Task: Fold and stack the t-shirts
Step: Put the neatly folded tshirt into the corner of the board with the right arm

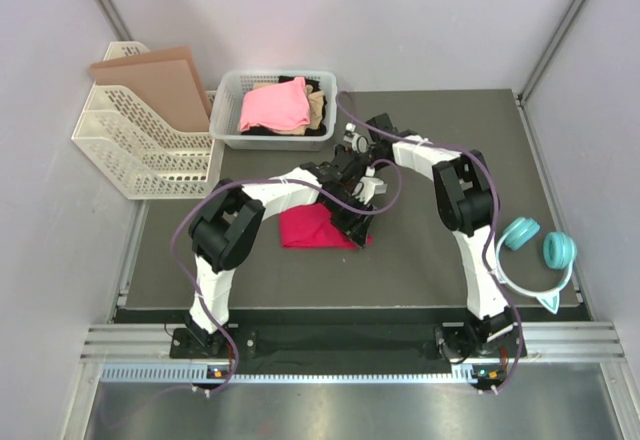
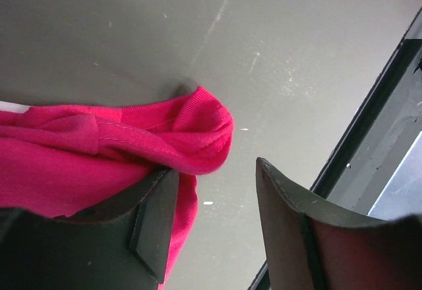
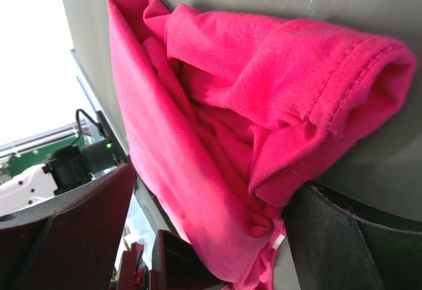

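Currently crimson t-shirt point(image 1: 315, 228) lies bunched mid desk point(image 1: 450, 130). Left pincer point(image 2: 214, 194) approx half open, one finger touching cloth edge. Right pincer point(image 3: 211, 184) spread wide, shirt folds loose btwn fingers, unclamped.

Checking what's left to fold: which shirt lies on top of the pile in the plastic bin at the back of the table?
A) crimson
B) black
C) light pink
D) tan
C: the light pink shirt covers the top of the pile in the bin, while the crimson shirt lies out on the table.
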Tool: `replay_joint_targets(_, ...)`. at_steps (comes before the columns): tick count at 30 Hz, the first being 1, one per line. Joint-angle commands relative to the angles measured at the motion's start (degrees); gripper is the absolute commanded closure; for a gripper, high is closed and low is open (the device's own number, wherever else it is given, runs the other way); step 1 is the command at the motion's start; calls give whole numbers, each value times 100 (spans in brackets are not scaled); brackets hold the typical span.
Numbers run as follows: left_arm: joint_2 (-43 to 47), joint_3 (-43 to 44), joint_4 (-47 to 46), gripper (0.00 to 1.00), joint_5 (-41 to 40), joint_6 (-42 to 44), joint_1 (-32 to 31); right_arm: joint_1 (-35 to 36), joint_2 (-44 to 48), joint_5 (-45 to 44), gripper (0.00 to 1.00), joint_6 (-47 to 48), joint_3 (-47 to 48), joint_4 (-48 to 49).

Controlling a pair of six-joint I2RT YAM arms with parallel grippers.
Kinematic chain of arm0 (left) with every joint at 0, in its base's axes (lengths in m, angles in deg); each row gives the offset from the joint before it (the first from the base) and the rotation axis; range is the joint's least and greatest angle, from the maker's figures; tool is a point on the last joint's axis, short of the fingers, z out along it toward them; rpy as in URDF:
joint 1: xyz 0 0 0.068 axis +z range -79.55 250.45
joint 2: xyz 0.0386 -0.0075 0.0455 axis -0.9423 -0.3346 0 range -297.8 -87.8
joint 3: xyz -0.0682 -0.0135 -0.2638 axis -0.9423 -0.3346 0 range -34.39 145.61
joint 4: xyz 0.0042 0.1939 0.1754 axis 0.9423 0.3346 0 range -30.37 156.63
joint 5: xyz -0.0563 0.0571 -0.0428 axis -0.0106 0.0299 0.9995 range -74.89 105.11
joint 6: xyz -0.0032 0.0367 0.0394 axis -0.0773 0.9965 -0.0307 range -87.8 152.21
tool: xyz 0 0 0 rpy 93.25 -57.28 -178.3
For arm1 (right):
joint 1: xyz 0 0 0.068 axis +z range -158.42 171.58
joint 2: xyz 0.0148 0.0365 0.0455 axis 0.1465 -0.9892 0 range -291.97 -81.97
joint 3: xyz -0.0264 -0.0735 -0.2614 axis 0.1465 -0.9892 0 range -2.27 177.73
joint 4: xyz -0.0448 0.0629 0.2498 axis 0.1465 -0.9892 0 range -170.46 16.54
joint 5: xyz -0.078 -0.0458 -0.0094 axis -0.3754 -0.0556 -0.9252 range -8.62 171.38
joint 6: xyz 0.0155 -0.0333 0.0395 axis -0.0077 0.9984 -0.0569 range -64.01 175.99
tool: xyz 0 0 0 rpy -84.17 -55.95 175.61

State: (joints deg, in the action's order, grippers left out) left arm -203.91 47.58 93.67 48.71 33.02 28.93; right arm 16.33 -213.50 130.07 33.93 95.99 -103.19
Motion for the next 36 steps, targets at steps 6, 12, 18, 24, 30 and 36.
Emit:
replay_joint_targets(6,282,205,-21,45,-12,199,-6,100,-304,-553,25,-26,-483,178)
replay_joint_targets(12,335,205,-3,45,-47,261,-6,319,-426,-492,33,-70,-571,275)
replay_joint_targets(18,440,161,32,45,-126,331,3,583,-637,-343,44,-184,-632,451)
replay_joint_targets(24,853,450,426,44,-565,656,21,592,-629,-298,100,-351,-676,557)
replay_joint_targets(30,1925,1126,928,38,-1187,1157,205,101,-410,-342,100,-360,-352,364)
replay_joint_targets(36,3207,1225,1324,30,-1366,1394,933,-945,-321,-710,100,-369,157,-48)
